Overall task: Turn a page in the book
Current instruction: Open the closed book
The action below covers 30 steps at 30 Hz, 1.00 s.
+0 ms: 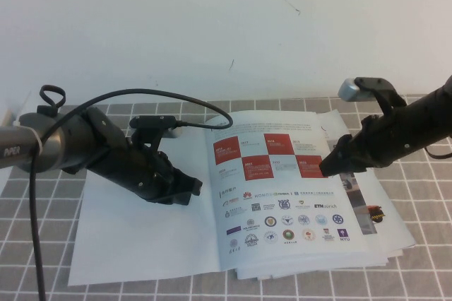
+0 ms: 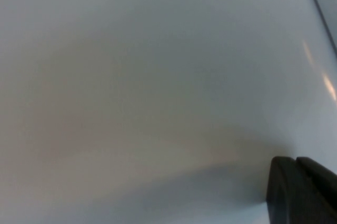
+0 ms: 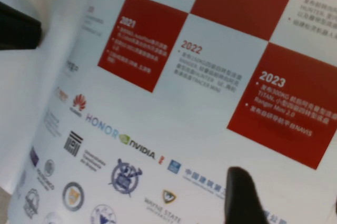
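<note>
Grey-checked cloth covers the surface point(image 1: 42, 195), and from my station I see the book point(image 1: 141, 234) lying open across its middle. At about nine o'clock of the scene my left arm reaches in over the book's blank white left-hand sheet point(image 1: 134, 241). The left gripper point(image 1: 185, 189) sits low over that sheet, close to the spine; from the high view I cannot tell how far its fingers are parted. The left wrist view gives me only pale blank paper and two dark fingertips shut together at the frame's edge, so it settles the matter.

Moving toward the centre, the page point(image 1: 282, 188) lies on the right half of the book, red-and-white checker blocks at its twelve o'clock end and rows of small logos toward six o'clock. It appears flat on the pages beneath.

At roughly three o'clock my right arm comes in across the book's outer edge. The right gripper point(image 1: 326, 167) is moving above the page's right margin, beside the last red block. In the right wrist view one dark fingertip point(image 3: 243, 195) stands over the logo rows; I cannot tell its opening or whether it has any hold on paper.

Beneath its outer edge a photo-printed sheet point(image 1: 367, 209) shows.
</note>
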Motion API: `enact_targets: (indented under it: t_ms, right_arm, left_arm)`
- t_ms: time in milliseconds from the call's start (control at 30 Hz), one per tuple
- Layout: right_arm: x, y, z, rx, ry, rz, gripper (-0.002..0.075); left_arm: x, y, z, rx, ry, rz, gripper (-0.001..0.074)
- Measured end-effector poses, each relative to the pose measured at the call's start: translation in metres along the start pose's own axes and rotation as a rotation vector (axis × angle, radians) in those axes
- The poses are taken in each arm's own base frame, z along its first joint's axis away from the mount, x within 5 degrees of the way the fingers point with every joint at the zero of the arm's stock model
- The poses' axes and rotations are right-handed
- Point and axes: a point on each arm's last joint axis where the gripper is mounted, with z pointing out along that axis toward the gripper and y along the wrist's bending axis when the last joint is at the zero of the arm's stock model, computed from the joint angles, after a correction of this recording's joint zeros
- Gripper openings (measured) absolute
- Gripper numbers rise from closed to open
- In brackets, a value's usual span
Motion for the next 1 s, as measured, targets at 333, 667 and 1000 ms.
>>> enact_targets:
  t_ms: [333,667,1000]
  right_arm:
    - [0.010,-0.017,0.022,0.027,0.053,0.103,0.0372]
    - [0.010,-0.018,0.024,0.009,0.061,0.143,0.0372]
    - [-0.001,-0.013,0.022,-0.050,0.077,0.108,0.0374]
  left_arm:
    - [-0.001,0.000,0.001,0.001,-0.007,-0.011,-0.0004]
    - [-0.001,0.000,0.001,0.005,-0.009,-0.020,-0.0004]
    - [-0.001,0.000,0.001,0.006,-0.015,-0.025,-0.0004]
